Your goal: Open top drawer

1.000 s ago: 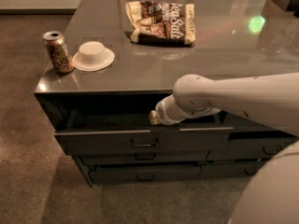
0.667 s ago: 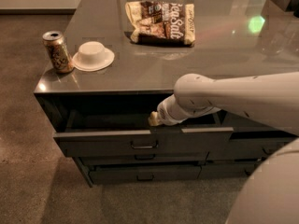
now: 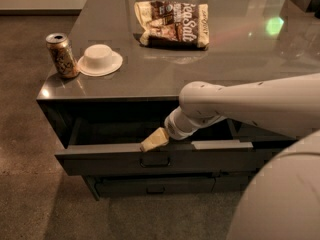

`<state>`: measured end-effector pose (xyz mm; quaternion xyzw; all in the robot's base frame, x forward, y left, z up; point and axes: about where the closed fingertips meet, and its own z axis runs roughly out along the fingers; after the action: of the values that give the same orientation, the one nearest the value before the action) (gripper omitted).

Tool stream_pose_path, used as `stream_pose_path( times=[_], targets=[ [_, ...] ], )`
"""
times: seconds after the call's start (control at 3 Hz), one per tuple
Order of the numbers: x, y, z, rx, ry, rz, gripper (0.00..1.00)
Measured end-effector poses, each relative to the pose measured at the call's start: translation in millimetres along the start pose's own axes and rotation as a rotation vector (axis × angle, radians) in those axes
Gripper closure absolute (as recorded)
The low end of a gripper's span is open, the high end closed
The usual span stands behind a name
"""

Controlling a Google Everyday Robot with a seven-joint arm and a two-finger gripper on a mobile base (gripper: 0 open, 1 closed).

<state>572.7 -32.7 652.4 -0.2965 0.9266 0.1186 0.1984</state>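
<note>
The top drawer (image 3: pixel 115 160) is a wide dark grey front with a small centred pull handle (image 3: pixel 154 161). It stands pulled out from under the counter, and its dark inside (image 3: pixel 117 132) shows. My gripper (image 3: pixel 154 140) is at the end of the white arm (image 3: pixel 235 106). It rests on the top edge of the drawer front, just above the handle and partly inside the drawer.
On the grey counter top (image 3: pixel 165 76) stand a drink can (image 3: pixel 62 55), an upturned white bowl (image 3: pixel 100 60) and a chip bag (image 3: pixel 172 23). A shallower drawer (image 3: pixel 155 187) sits shut below. My white body (image 3: pixel 282 199) fills the bottom right. Brown floor lies at left.
The top drawer has slid further out toward the camera. My gripper has moved forward and down with its front edge.
</note>
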Motion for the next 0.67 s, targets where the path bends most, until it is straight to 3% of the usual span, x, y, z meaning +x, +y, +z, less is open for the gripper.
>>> stream_pose_path(
  times=[0.33, 0.67],
  targets=[
    [27, 7, 9, 0.002, 0.117, -0.145, 0.00],
    [37, 3, 6, 0.004, 0.138, -0.180, 0.19]
  ],
)
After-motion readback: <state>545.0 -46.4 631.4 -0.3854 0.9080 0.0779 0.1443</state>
